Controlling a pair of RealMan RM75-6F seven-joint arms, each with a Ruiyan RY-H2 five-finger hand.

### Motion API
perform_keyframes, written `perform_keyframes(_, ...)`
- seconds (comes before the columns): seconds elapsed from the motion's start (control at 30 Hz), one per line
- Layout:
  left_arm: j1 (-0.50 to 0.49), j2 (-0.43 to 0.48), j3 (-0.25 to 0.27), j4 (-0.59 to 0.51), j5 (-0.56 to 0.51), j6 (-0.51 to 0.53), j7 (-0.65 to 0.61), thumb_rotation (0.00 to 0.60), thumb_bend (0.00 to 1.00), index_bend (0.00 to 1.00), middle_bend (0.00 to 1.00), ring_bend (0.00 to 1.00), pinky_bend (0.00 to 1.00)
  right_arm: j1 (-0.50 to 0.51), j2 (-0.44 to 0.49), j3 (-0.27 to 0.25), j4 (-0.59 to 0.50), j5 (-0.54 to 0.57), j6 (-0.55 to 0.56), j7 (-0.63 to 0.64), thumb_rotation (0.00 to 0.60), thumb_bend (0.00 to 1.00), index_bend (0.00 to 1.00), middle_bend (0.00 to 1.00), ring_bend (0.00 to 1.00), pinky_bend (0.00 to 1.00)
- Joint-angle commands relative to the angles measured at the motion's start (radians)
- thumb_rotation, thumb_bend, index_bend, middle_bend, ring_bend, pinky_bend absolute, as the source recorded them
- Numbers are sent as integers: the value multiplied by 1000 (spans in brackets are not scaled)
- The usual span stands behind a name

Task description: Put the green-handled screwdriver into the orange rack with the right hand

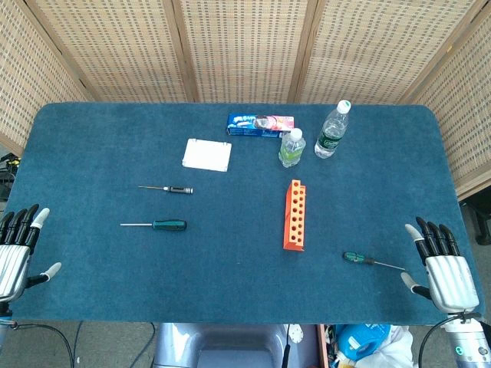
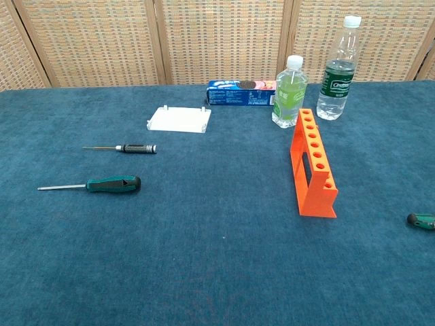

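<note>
target: small green-handled screwdriver (image 1: 360, 258), between tall orange plastic rack (image 1: 294, 215) and my right hand (image 1: 443, 267)
axis: tip toward hand
right hand: empty, fingers apart

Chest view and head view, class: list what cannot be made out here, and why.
- Small green-handled screwdriver, chest view: shaft cut off by right edge.
- Left hand and right hand: outside chest view.
- Cookie box print: too small.
- Orange rack hole depth: not visible.

Orange rack (image 1: 294, 215), green-handled screwdriver (image 1: 357, 257), blue table (image 1: 230, 276)
</note>
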Motion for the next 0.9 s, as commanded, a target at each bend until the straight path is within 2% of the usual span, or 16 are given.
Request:
perform_keyframes(0.03,0,1,0,1,-3,-3,0,600,0,0,0,0,0,3,-2,-3,-1,0,-7,1,600,187,39,0,0,0)
perform_keyframes(0.9,4,13,3,-19,11,7,5,600,0,0,0,0,0,6,-8,-14,-23,-10,-17,-24,600,188,40,0,0,0)
